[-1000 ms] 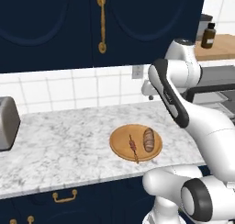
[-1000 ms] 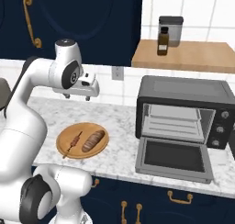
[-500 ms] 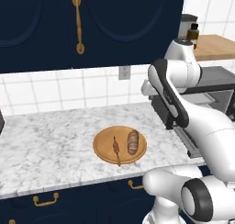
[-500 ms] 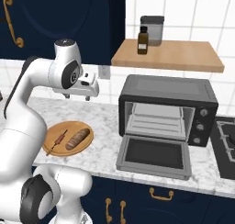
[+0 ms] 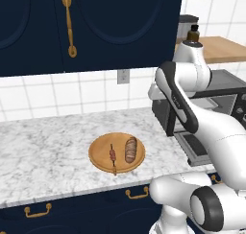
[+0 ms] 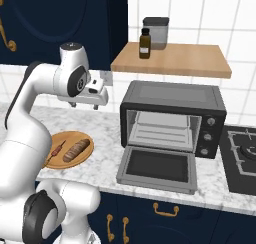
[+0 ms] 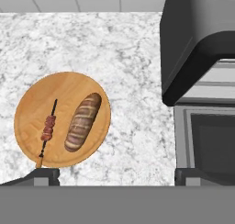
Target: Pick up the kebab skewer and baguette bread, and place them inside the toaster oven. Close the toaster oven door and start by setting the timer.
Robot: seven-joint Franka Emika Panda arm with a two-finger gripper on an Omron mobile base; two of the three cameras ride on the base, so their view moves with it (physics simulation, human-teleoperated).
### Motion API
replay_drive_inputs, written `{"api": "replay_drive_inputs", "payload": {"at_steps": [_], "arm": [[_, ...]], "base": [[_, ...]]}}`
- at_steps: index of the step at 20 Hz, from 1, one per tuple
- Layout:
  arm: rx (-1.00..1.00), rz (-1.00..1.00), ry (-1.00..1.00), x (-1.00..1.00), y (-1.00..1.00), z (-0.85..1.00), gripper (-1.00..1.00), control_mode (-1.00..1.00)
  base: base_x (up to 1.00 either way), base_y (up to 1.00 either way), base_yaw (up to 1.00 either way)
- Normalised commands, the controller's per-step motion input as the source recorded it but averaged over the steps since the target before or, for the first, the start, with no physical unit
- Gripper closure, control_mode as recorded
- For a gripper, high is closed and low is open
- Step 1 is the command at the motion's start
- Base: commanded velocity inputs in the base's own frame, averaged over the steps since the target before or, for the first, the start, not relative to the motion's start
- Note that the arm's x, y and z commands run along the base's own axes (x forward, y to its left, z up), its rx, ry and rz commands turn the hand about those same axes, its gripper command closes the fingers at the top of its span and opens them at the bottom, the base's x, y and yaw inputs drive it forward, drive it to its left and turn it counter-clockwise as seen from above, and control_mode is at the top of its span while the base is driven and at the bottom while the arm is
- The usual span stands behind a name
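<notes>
Claw (image 7: 117,175): hanging high over the desk with its fingertips spread wide and nothing between them; in the hand view the tips are framing the gap between the plate and the oven.
What has just changed: the base has been driving sideways, so over the last second the whole scene has been sliding across both base views; the plate and the oven are not moving themselves.
What that means: the robot is now standing where both food and oven are within reach, so, by my reading, the first pickup is next.
Kebab skewer (image 7: 47,131): lying on the wooden plate (image 7: 32,108), a thin stick with a short cluster of dark red-brown chunks at its middle.
Baguette bread (image 7: 82,121): lying just beside the skewer on the same plate, apart from it, golden-brown with pale diagonal scoring.
Toaster oven (image 6: 172,119): sitting on the marble desk (image 6: 102,160) near the plate, dark grey, knobs on its right panel.
Toaster oven door (image 6: 156,168): lying folded down flat, cavity open and showing a rack.
</notes>
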Motion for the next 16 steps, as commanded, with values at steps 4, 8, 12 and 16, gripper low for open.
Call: {"api": "replay_drive_inputs", "payload": {"at_steps": [4,8,12,16], "arm": [[0.00,0.00,0.00,0.00,0.00,0.00,-1.00,1.00],[0.00,0.00,0.00,0.00,0.00,0.00,-1.00,-1.00],[0.00,0.00,0.00,0.00,0.00,0.00,-1.00,-1.00],[0.00,0.00,0.00,0.00,0.00,0.00,-1.00,-1.00]], "base": [[0.00,0.00,0.00],[0.00,0.00,0.00],[0.00,0.00,0.00],[0.00,0.00,0.00]]}}
